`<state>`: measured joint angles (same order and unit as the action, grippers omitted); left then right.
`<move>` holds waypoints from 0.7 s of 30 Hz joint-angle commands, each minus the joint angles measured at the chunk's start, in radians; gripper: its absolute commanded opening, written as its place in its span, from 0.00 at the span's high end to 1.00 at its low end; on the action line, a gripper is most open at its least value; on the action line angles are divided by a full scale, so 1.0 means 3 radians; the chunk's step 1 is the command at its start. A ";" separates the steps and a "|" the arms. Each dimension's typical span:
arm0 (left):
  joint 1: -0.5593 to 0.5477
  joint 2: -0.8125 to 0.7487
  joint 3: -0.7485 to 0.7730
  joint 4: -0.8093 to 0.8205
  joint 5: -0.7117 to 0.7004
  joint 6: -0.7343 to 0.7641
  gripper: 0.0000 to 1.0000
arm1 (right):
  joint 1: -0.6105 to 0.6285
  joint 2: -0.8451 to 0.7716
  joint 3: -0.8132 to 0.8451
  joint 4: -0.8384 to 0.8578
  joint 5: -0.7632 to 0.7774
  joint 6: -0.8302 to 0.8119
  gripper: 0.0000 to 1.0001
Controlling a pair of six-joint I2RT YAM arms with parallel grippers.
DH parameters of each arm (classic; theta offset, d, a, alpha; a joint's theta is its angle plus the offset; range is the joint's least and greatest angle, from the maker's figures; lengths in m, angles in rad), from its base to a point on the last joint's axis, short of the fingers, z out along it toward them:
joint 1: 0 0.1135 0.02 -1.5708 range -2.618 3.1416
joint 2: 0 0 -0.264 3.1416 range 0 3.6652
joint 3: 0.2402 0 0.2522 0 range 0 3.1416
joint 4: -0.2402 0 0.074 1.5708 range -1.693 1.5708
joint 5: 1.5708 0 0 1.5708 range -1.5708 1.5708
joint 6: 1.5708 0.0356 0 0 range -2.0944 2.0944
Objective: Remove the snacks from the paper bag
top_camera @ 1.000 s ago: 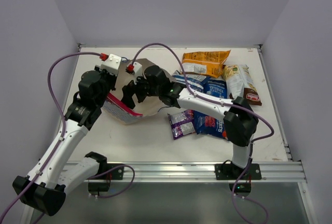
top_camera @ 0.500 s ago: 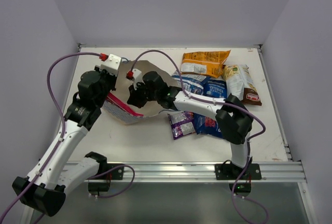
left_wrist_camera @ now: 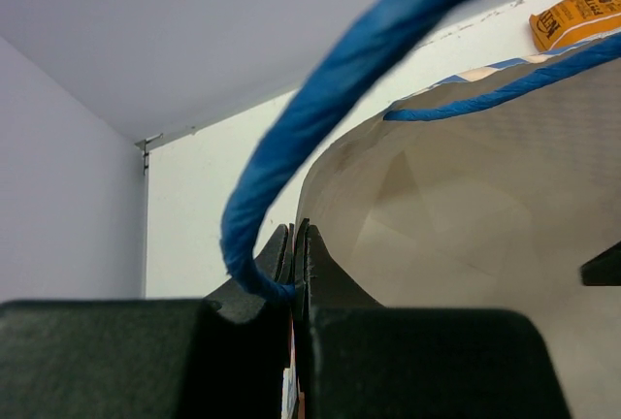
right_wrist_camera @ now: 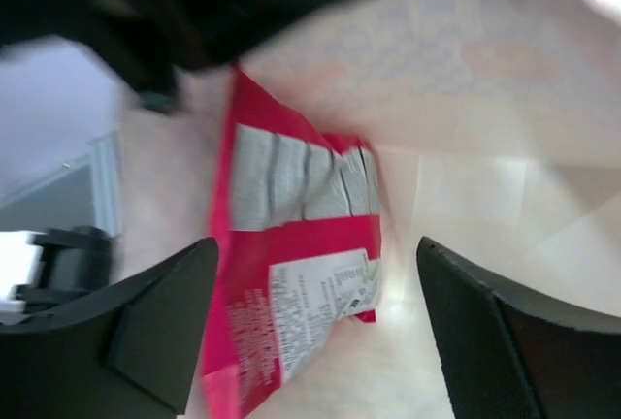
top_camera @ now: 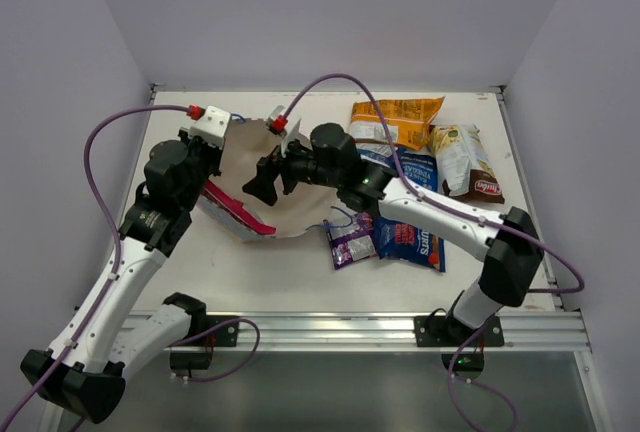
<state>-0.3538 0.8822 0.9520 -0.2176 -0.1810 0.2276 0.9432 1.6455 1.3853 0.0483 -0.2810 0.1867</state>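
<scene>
The paper bag (top_camera: 290,207) lies on its side at the table's left, cream inside showing. My left gripper (top_camera: 207,157) is shut on its upper rim and blue cord handle (left_wrist_camera: 320,99), holding the mouth open. The big pink-red packet (top_camera: 235,210) lies inside the bag; in the right wrist view it (right_wrist_camera: 291,273) lies between my right fingers. My right gripper (top_camera: 262,180) is open at the bag's mouth, empty. On the table to the right lie the orange packet (top_camera: 397,120), brown-and-cream packet (top_camera: 465,162), blue-white packets (top_camera: 400,164), dark blue-red packet (top_camera: 408,240) and small purple packet (top_camera: 349,237).
The table's back wall and side walls close in the work area. A metal rail (top_camera: 350,327) runs along the near edge. Purple cables (top_camera: 330,82) arc over both arms.
My right arm has swung out and its wrist has lifted, the gripper drawing back a little toward the bag's mouth. The left gripper keeps holding the rim.
</scene>
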 commanded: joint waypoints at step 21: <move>0.0024 -0.0016 0.0150 0.0004 0.0061 -0.0007 1.00 | 0.0323 0.0666 0.0674 0.0028 0.0026 0.0319 0.12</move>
<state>-0.3538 0.8841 0.9543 -0.2485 -0.1780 0.2272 1.0286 1.8362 1.5269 0.0475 -0.2607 0.2710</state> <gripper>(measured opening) 0.040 0.883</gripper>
